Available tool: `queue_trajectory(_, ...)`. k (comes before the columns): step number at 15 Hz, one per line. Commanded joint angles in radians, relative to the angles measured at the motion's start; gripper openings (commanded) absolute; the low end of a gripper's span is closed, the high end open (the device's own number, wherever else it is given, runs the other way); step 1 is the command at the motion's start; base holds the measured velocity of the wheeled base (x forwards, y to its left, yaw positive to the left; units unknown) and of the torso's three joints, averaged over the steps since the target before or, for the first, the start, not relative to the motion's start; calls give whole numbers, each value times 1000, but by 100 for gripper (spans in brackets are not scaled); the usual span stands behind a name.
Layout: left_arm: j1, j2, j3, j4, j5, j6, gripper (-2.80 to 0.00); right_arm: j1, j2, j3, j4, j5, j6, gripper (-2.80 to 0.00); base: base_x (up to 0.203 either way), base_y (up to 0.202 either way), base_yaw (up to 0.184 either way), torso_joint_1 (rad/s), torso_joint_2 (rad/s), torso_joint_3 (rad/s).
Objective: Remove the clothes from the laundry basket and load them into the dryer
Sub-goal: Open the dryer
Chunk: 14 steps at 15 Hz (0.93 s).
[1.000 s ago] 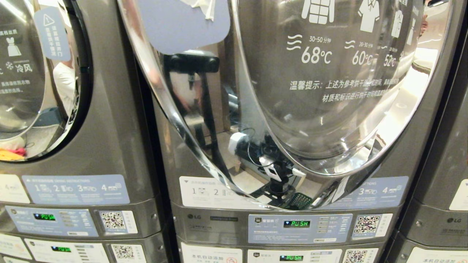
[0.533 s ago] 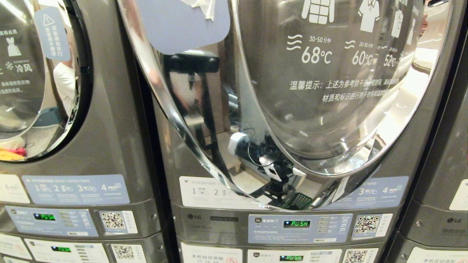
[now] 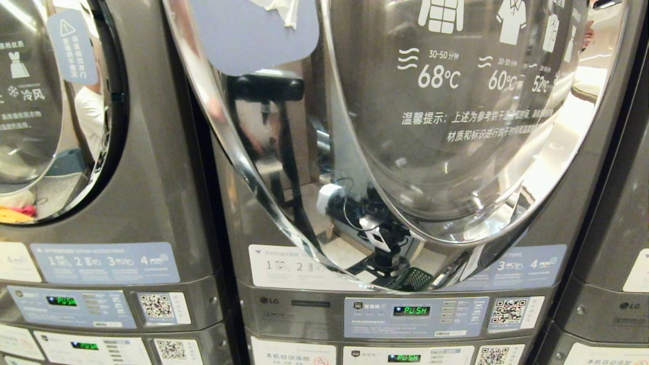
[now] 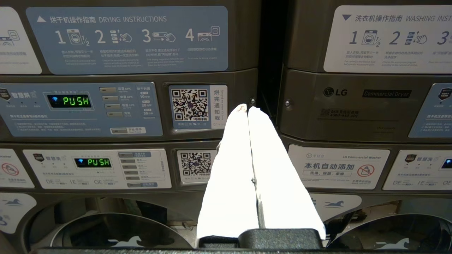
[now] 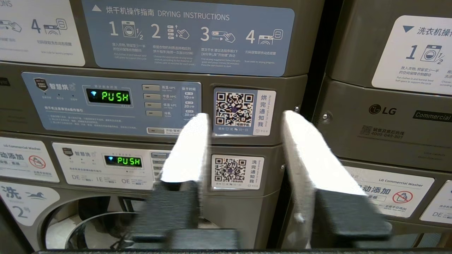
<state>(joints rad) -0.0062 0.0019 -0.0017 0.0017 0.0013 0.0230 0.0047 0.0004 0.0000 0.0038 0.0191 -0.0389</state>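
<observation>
The dryer fills the head view, its round chrome door open and mirroring the room. Neither arm shows there directly. In the left wrist view my left gripper is shut, its white fingers pressed together with nothing between them, pointing at the dryer's control panel. In the right wrist view my right gripper is open and empty, level with the QR stickers beside the lit panel. The laundry basket and the clothes are out of view.
More grey machines stand close on both sides. Some red and yellow fabric is mirrored in the left machine's door rim. Washer doors sit below the panels. The machine fronts are close ahead of both grippers.
The machines and the view have not shifted. In the door's mirror image, a small white piece beside the reflected arm no longer shows.
</observation>
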Motion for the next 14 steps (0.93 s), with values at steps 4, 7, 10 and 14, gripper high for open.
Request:
queue_trajectory(4, 0, 0, 0, 0, 0, 0, -280, 0, -2, 0, -1, -1, 10, -280, 0, 0, 0, 0, 0, 0)
queue_trajectory(7, 0, 0, 0, 0, 0, 0, -280, 0, -2, 0, -1, -1, 11, -280, 0, 0, 0, 0, 0, 0)
queue_trajectory(10, 0, 0, 0, 0, 0, 0, -280, 0, -2, 0, -1, -2, 11, -280, 0, 0, 0, 0, 0, 0)
queue_trajectory(14, 0, 0, 0, 0, 0, -3, -280, 0, -2, 0, -1, -2, 12, -280, 0, 0, 0, 0, 0, 0)
